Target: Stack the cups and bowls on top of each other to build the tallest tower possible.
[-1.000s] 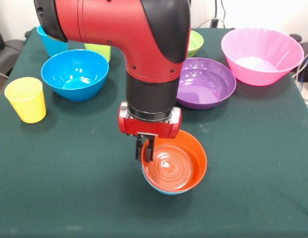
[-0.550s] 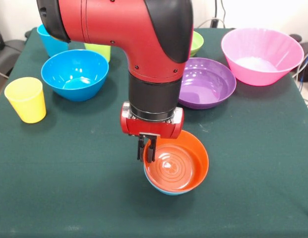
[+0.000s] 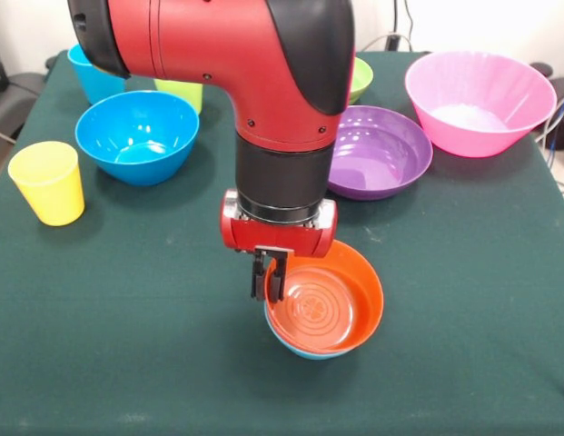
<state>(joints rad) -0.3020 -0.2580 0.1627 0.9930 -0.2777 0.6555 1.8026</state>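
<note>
The tower (image 3: 324,318): a glossy orange bowl (image 3: 323,309) nested in a light-blue one. The tool (image 3: 272,282) is clamped on the orange rim.

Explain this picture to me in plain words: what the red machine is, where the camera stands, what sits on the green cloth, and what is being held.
The red and black machine is a robot arm; the camera faces it from across the table. Its gripper is pinched on the rim of an orange bowl, which sits nested in a light-blue bowl. Also on the cloth are a yellow cup, a bright blue bowl, a purple bowl and a big pink bowl. Behind the arm show a blue cup, a lime cup and part of a green bowl.
</note>
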